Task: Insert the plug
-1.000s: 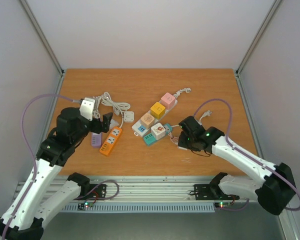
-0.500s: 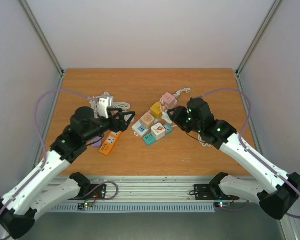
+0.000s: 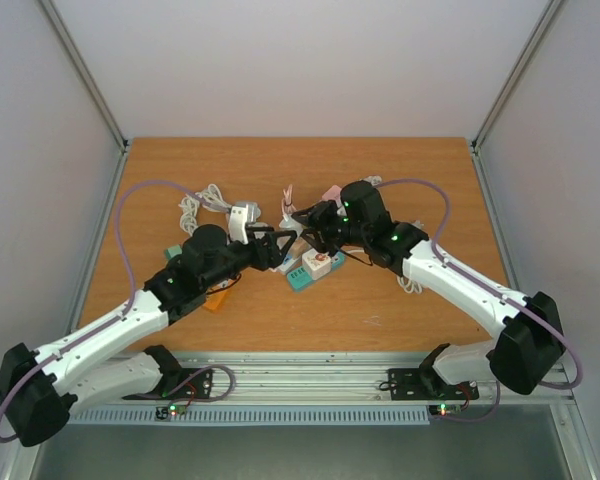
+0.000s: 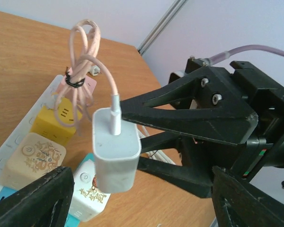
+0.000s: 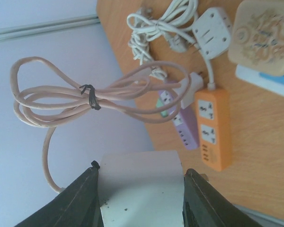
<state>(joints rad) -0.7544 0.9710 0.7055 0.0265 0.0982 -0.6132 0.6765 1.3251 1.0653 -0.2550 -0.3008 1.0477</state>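
Note:
The plug (image 4: 116,156), a white charger block with a bundled pink cable (image 4: 83,56), hangs in the air between the black fingers (image 4: 189,113) of my right gripper (image 5: 141,170), which is shut on it. In the right wrist view the plug (image 5: 141,194) fills the gap between both fingers. My left gripper (image 4: 139,189) is open; its fingers stand wide on either side of the plug without touching it. From above, the two grippers meet over the multi-coloured power strip (image 3: 315,265), the left gripper (image 3: 278,248) just below the right gripper (image 3: 302,225).
Yellow (image 4: 54,118), beige (image 4: 31,158) and white (image 4: 87,196) cube sockets sit on the strip under the plug. An orange power strip (image 5: 213,127), a purple one (image 5: 184,125) and a white adapter with coiled cord (image 5: 213,26) lie to the left.
The right gripper has lifted the plug up and left to over the coloured strip. The left arm has swung right to meet it, and its jaws have narrowed somewhat.

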